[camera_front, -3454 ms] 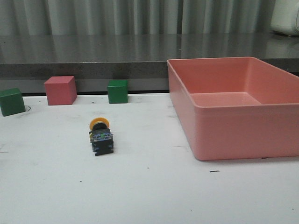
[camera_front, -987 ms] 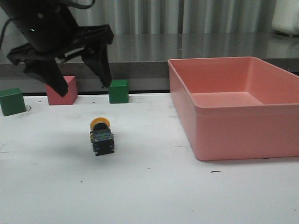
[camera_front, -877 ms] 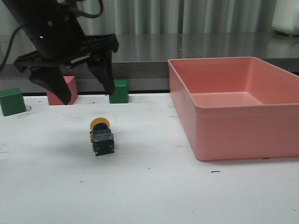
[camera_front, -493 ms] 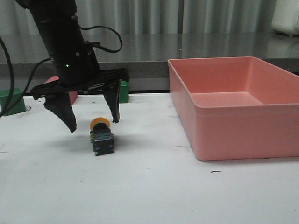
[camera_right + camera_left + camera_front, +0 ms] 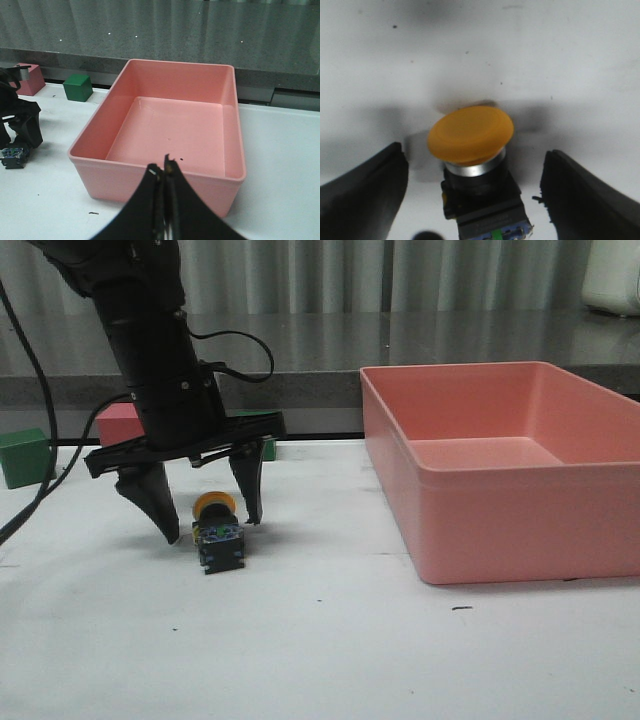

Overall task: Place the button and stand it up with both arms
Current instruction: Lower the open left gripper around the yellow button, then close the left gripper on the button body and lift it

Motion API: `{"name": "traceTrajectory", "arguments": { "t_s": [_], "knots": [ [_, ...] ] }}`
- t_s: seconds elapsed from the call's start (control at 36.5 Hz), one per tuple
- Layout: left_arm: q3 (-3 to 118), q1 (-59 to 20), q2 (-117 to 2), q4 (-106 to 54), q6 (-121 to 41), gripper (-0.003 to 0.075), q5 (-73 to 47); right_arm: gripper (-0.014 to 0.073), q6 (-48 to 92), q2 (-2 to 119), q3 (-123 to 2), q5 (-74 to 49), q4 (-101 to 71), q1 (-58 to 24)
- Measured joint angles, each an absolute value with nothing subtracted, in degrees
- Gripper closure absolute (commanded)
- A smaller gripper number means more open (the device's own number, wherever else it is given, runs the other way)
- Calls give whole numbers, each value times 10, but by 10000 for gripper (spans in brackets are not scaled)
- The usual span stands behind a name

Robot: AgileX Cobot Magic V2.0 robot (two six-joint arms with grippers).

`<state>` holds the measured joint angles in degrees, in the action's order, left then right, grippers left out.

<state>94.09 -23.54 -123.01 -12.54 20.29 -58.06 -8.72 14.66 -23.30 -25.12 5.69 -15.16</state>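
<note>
White table (image 5: 330, 660), front view: matte surface with small dark specks and scuffs, one short dark mark near the front of the bin. The button (image 5: 216, 532) lies on its side on the left half of the table, yellow cap (image 5: 213, 503) pointing away from the camera, black body and clear bluish base toward it. The left gripper (image 5: 208, 520) hangs over the button with its two dark fingers (image 5: 154, 502) spread wide, one on each side of the cap; in the left wrist view the cap (image 5: 470, 134) sits between the fingers (image 5: 362, 192) with bare table showing on both sides, so no contact is seen.

Pink bin (image 5: 505, 465): a large rectangular open tray on the right half of the table, well apart from the button; its inside shows only bare pink floor in the right wrist view (image 5: 170, 132). The right gripper (image 5: 163, 172) appears only in that view, above the near wall of the bin, its fingers pressed together with nothing between them.

Far edge of the table: a green cube (image 5: 25, 456) at the left, a pink cube (image 5: 116, 423) partly hidden behind the left arm (image 5: 150, 350), and a second green cube (image 5: 78, 87). Behind them runs a dark grey ledge (image 5: 400, 350), then a pale corrugated wall (image 5: 400, 275).
</note>
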Motion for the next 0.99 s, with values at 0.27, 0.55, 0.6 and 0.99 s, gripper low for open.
{"name": "traceTrajectory", "arguments": {
  "t_s": [0.27, 0.55, 0.6, 0.99],
  "knots": [
    [941, -235, -1230, -126, 203, 498, -599, 663, -87, 147, -233, -251, 57, -152],
    [942, -235, -1226, -117, 193, 499, -605, 663, -87, 147, -233, -251, 57, -152],
    [942, -235, -1219, -103, 192, 499, -606, 663, -87, 147, -233, -251, 57, -152],
    [842, -259, -1073, 29, 222, 499, -483, 663, -87, 147, -233, -251, 57, -152]
  ]
}}
